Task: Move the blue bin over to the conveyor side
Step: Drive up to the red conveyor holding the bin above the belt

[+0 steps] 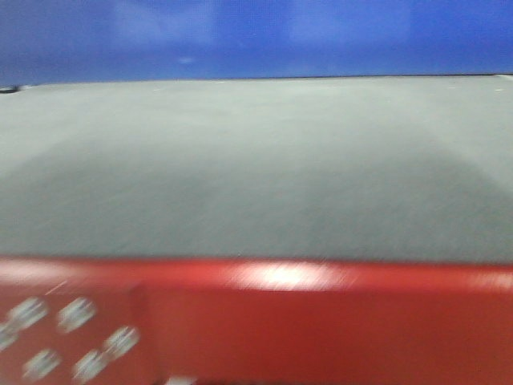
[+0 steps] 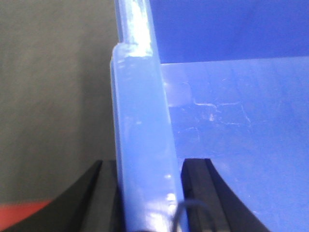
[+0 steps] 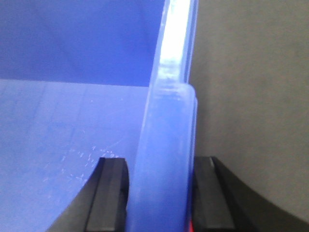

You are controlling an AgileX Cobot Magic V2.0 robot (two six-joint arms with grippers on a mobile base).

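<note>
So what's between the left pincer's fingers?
The blue bin, its rim wall clamped by the left pincer; seen in the left wrist view.

The left gripper (image 2: 149, 203) straddles the thick rim of the blue bin (image 2: 140, 125). One black jaw sits on the outer face at the left and the other on the inner face at the right, both closed snugly against the plastic. The right gripper (image 3: 161, 198) mirrors this on the opposite rim, with its left jaw inside the bin and its right jaw outside, clamped tight. Both wrists point along the rim they grip, jaws at the near edge of each wrist view.
</note>
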